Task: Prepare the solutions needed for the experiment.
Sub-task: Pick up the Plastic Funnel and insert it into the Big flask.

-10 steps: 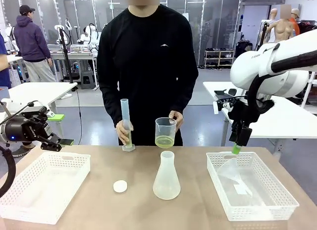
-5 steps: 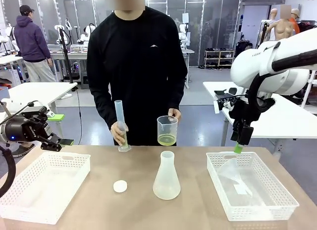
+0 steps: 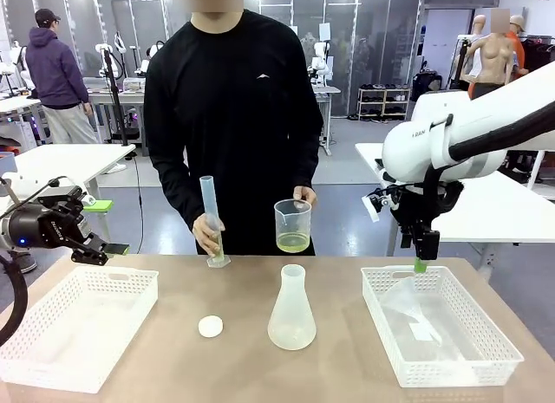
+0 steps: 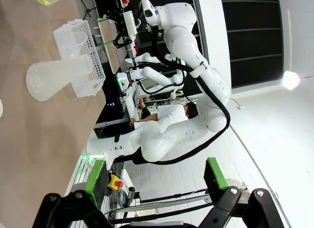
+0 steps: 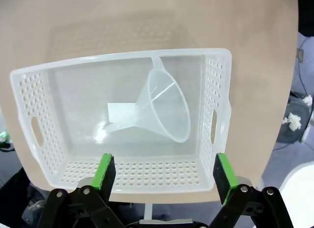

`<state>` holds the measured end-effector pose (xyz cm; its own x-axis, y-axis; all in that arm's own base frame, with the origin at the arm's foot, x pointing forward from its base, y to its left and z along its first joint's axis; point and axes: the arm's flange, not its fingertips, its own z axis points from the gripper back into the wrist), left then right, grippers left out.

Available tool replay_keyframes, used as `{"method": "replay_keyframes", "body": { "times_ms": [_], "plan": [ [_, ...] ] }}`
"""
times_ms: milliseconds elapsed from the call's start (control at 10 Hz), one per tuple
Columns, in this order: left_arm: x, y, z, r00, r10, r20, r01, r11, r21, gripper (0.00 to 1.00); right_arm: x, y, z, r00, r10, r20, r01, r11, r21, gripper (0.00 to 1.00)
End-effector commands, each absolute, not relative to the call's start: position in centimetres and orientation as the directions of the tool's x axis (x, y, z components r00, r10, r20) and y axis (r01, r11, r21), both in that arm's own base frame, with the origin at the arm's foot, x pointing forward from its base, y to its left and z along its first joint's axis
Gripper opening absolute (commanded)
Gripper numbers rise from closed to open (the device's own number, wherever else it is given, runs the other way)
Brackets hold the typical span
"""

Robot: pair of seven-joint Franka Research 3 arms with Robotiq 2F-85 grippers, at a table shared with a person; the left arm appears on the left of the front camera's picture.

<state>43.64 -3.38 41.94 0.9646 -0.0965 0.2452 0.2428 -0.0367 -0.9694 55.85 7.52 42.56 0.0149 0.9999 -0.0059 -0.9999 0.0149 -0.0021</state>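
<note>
The person across the table holds a clear beaker [image 3: 293, 224] in one hand, with a shallow layer of pale yellow-green solution [image 3: 293, 242] in its bottom. The other hand tilts a graduated cylinder [image 3: 211, 219] standing on the table. An empty translucent conical flask [image 3: 291, 309] stands mid-table, also seen sideways as the flask [image 4: 59, 76]. My left gripper [image 3: 106, 227] hovers open at the left edge above the left basket; its gripper [image 4: 156, 174] holds nothing. My right gripper [image 3: 421, 264] points down over the right basket's far rim, and that gripper [image 5: 164, 171] is open above a clear funnel [image 5: 164, 108].
A white basket [image 3: 130, 286] sits front left. The right basket [image 3: 486, 329] holds the funnel [image 3: 408, 295] and a white slip of paper [image 5: 120, 112]. A small white round cap [image 3: 210, 327] lies left of the flask.
The person shifted left, moving the cylinder left and lifting the beaker slightly. My right arm's upper part swung left and lower; its gripper stayed over the basket rim. The left arm held still.
</note>
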Motion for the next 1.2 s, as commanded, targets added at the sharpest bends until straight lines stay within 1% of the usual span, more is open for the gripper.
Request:
{"method": "replay_keyframes", "body": {
  "times_ms": [0, 300, 500, 1100],
  "plan": [
    [43.7, -3.4, 42.2, 0.965, -0.099, 0.241, 0.239, -0.038, -0.97, 1.0, 57.5, 7.4, 42.4, -0.009, 1.0, 0.026, -0.997, -0.011, 0.076, 1.0],
    [43.7, -3.4, 42.2, 0.965, -0.099, 0.241, 0.239, -0.038, -0.97, 1.0, 58.1, 7.9, 41.4, -0.002, 0.999, 0.032, -0.985, -0.008, 0.172, 1.0],
    [43.7, -3.4, 42.2, 0.965, -0.099, 0.241, 0.239, -0.038, -0.97, 1.0, 58.6, 8.1, 40.2, -0.028, 0.999, 0.039, -0.978, -0.035, 0.204, 1.0],
    [43.7, -3.4, 42.2, 0.965, -0.099, 0.241, 0.239, -0.038, -0.97, 1.0, 60.6, 8.3, 36.5, -0.083, 0.996, 0.04, -0.931, -0.092, 0.353, 1.0]
  ]
}}
